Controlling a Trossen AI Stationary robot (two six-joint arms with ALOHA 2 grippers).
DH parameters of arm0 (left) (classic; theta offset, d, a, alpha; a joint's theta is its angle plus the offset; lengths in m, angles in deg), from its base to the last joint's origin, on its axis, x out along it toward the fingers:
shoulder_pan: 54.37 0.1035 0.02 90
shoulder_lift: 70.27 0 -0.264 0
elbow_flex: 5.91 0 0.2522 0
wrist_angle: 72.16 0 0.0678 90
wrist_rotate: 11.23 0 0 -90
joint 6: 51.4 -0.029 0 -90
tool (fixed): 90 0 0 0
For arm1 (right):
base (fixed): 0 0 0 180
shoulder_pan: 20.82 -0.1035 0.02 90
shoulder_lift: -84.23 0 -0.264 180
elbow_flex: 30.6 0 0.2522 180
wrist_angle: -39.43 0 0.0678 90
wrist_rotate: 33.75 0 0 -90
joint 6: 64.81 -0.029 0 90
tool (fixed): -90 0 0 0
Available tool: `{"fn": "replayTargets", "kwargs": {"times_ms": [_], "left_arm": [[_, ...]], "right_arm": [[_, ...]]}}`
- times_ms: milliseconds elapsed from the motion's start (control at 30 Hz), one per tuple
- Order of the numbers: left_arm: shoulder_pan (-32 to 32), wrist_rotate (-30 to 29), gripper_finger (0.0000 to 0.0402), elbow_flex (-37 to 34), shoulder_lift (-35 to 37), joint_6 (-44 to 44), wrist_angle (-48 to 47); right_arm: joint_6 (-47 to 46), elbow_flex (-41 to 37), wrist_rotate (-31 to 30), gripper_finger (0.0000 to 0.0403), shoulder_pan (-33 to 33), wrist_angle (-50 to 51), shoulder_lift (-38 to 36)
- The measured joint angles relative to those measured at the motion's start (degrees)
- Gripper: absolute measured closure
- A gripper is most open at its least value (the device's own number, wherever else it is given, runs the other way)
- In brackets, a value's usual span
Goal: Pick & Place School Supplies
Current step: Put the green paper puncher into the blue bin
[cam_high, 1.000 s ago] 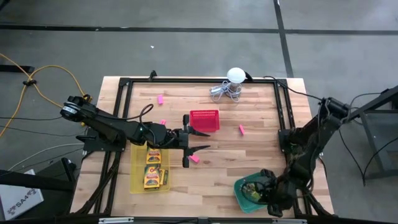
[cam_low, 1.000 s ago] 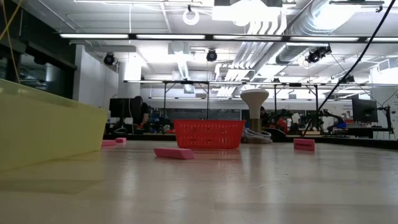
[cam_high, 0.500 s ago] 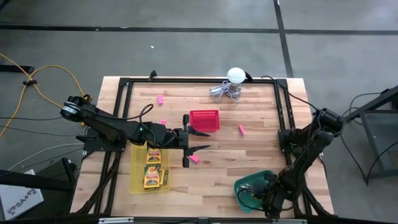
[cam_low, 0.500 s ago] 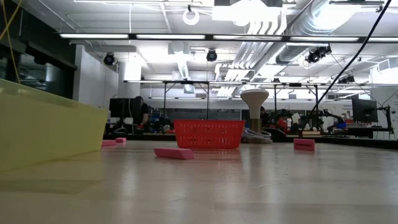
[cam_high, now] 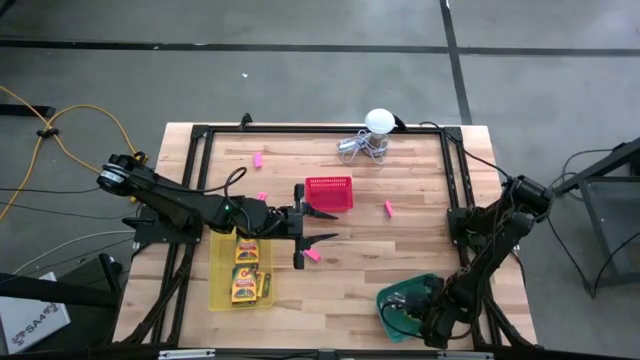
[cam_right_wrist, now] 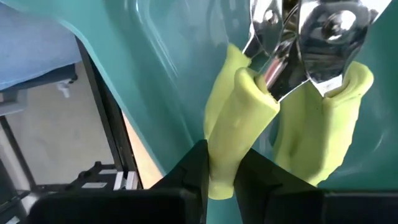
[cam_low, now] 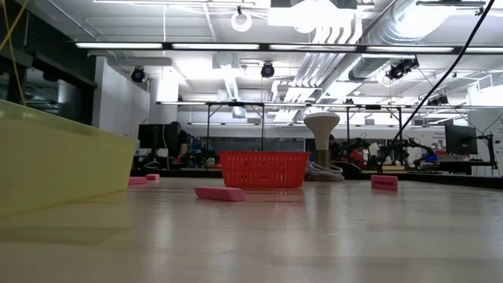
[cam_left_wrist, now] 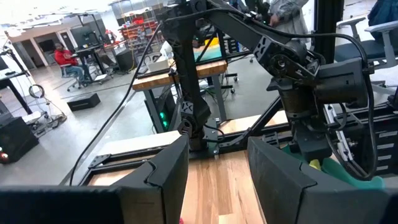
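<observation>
In the high view my right gripper is down in the green tray at the table's near right. It is shut on pliers with yellow-green handles. My left gripper hovers open at mid-table, just near of the red basket. A pink eraser lies flat on the wood by its near finger. More erasers lie scattered on the table. Crayon boxes lie in the yellow tray. My right gripper has one yellow-green handle of the pliers between its two fingers, near the handle's free end, with the fingers lying along it. The pliers rest inside the green tray, with the metal head pointing away from the fingers.
A white ball with coiled wire stands at the far edge, and a black frame runs around the table. In the low view, the red basket, the yellow tray and pink erasers sit on the wood.
My right arm has dropped its elbow, and its gripper has come down lower in the green tray.
</observation>
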Motion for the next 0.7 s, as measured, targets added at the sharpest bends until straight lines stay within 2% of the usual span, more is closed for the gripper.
{"fn": "replayTargets", "kwargs": {"times_ms": [133, 400, 700], "left_arm": [[0.0, 0.0, 0.0242, 0.0, 0.0, 0.0, 0.0], [0.0, 0.0, 0.0242, 0.0, 0.0, 0.0, 0.0], [0.0, 0.0, 0.0242, 0.0, 0.0, 0.0, 0.0]], "right_arm": [[0.1, 0.0, -2.0, 0.0354, 0.0, 0.0, 0.0], [0.7, 0.0, -1.1, 0.0348, 0.0, -0.1, 0.0], [0.7, 0.0, -1.1, 0.0285, 0.0, -0.1, 0.0]]}}
